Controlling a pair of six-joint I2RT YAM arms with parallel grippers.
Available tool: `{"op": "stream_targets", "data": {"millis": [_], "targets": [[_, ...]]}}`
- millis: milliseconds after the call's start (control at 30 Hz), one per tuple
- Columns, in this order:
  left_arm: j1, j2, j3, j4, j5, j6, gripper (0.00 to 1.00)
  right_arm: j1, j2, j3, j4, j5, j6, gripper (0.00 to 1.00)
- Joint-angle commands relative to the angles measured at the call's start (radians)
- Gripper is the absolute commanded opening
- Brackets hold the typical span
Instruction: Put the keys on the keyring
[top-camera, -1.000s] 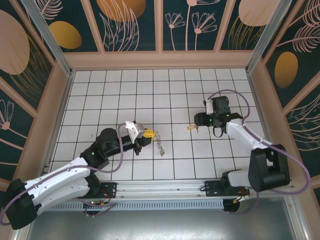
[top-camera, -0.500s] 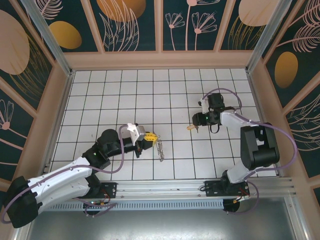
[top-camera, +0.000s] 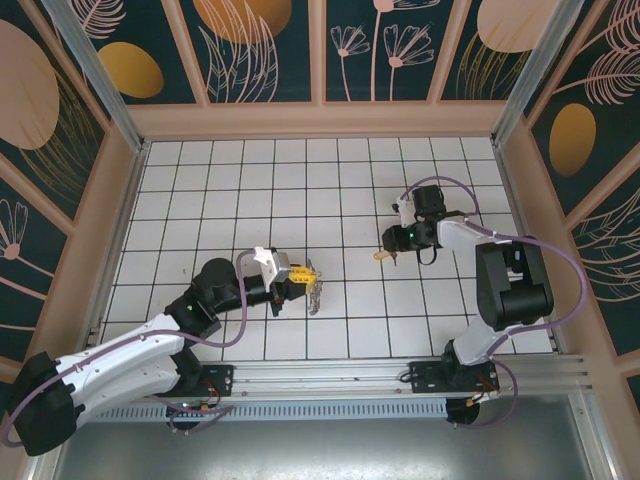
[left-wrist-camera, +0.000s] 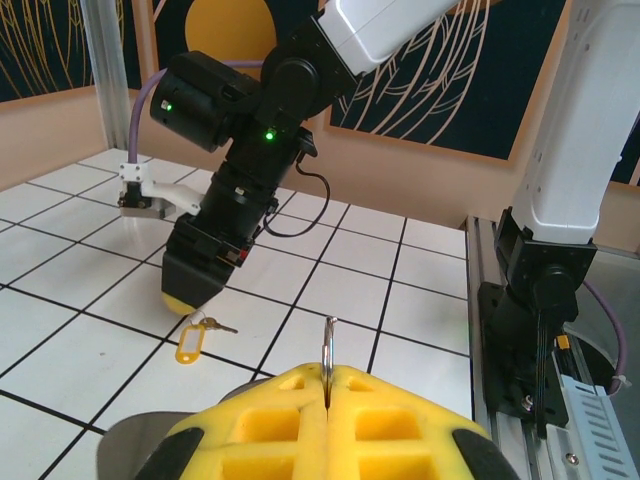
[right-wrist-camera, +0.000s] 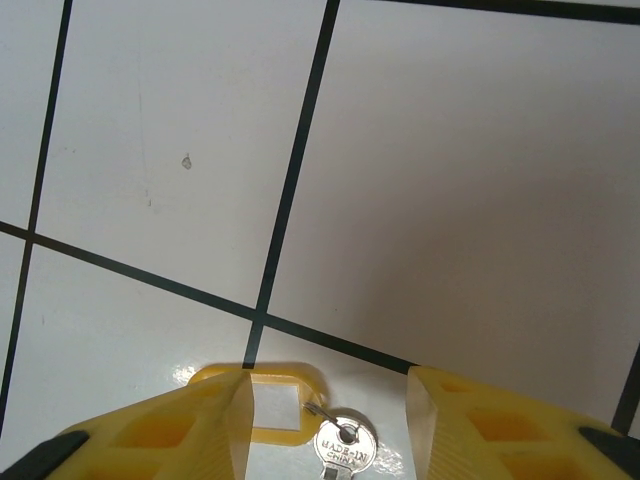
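The left arm lies low and long from its base at the near left corner, its forearm running diagonally toward the middle of the white tiled table with black grid lines and its wrist turned to the right. The left gripper is clenched, its yellow fingers pressed together on the keyring, a thin metal loop with small silvery pieces trailing from it just past the fingertips. In the left wrist view the loop stands edge-on and upright from the seam between the fingers. The right arm rises from its base at the near right, folds sharply at the elbow and reaches left, its wrist tipped down so the right gripper points at the table. Its jaws stand apart, one yellow finger on each side of the keys, a small silvery metal key linked to a flat yellow plastic tag. The keys lie flat on a tile, well apart from the keyring.
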Motion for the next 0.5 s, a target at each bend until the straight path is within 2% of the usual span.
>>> {"op": "stream_targets", "data": {"millis": [0,300,467], "targets": [[-0.003,-0.007,0.014,0.045,0.022,-0.003,0.00,-0.005,0.029,0.021,-0.021,-0.027,-0.025,0.44],[-0.004,-0.017,0.007,0.051,0.019,-0.001,0.00,0.000,0.039,0.018,-0.036,-0.042,-0.028,0.45],[-0.003,-0.004,0.012,0.039,0.002,-0.002,0.00,0.006,0.043,0.012,-0.047,-0.043,-0.035,0.41]]}}
